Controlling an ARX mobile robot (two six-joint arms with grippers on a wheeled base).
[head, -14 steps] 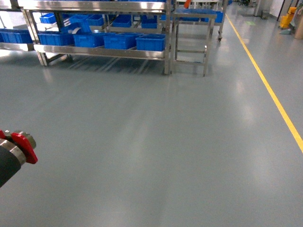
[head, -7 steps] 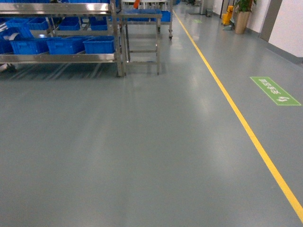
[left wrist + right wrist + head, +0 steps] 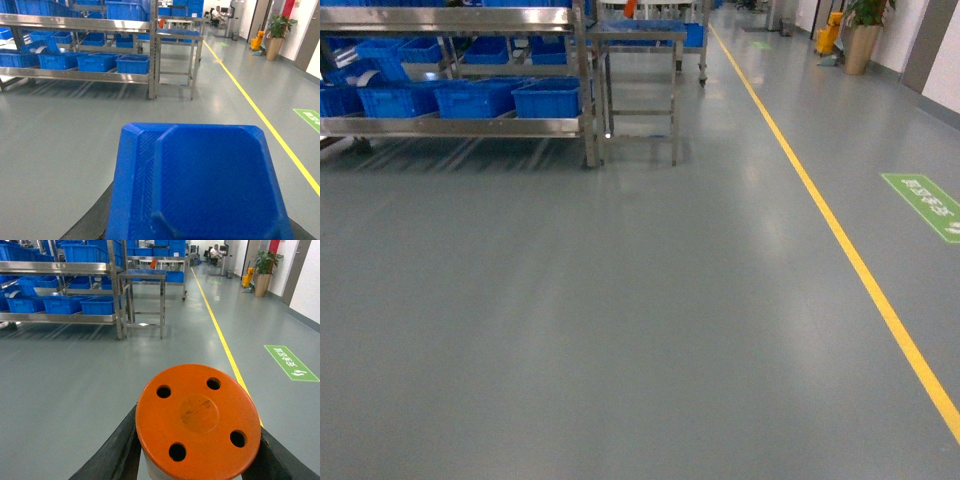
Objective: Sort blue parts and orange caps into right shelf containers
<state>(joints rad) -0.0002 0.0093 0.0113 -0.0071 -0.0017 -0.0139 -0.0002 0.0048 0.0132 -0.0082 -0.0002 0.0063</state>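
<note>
A blue part (image 3: 200, 185), a blocky plastic piece with bevelled corners, fills the lower half of the left wrist view. My left gripper (image 3: 200, 225) is shut on it, and a black finger (image 3: 95, 220) shows on each side. In the right wrist view my right gripper (image 3: 197, 452) is shut on an orange cap (image 3: 198, 422) with a flat top and several holes, a black finger (image 3: 112, 455) on each side. Blue crates (image 3: 548, 98) sit on a steel shelf (image 3: 460, 126) far ahead on the left. Neither gripper shows in the head view.
Grey floor stretches ahead. A small steel table (image 3: 640, 90) stands right of the shelf. A yellow floor line (image 3: 840, 240) runs down the right, with a green floor sign (image 3: 930, 205) beyond it. A potted plant (image 3: 865, 30) and yellow mop bucket (image 3: 830, 35) stand far back.
The head view has swung right: the shelf slid to the left, the yellow line moved toward the middle, and the green sign came in. The red-tipped arm part at lower left has left the view.
</note>
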